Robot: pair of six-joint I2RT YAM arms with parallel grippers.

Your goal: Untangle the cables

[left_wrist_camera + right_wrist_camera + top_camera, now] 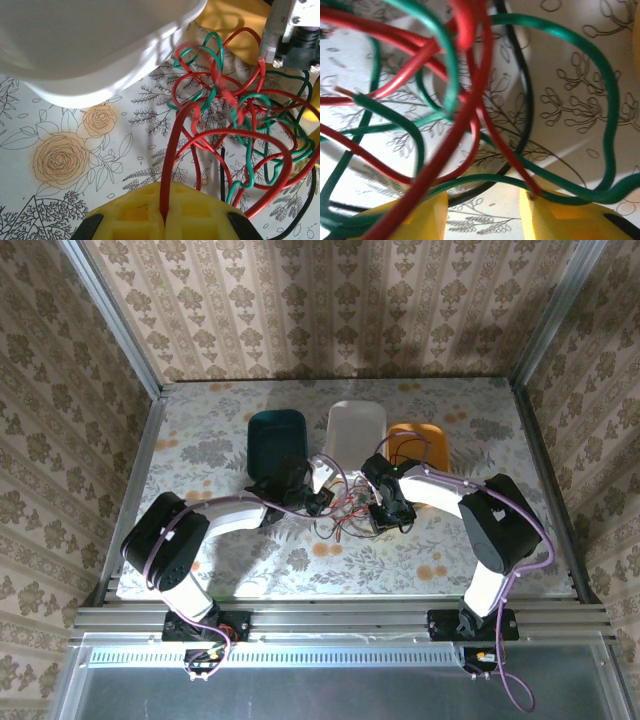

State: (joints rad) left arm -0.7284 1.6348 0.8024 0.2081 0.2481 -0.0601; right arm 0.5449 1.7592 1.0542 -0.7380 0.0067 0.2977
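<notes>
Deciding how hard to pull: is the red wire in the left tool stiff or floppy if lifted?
Probably springy: the red wire arches upright from the left tool. Likely light, being thin. Lifting it would probably drag the other cables, since loops interlock.

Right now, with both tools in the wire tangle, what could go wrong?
The left tool is shut on one red wire that loops through the tangle; pulling may tighten knots or drag the whole bundle. The right tool sits open with several wires crossing its gap, so closing might catch more than one.
</notes>
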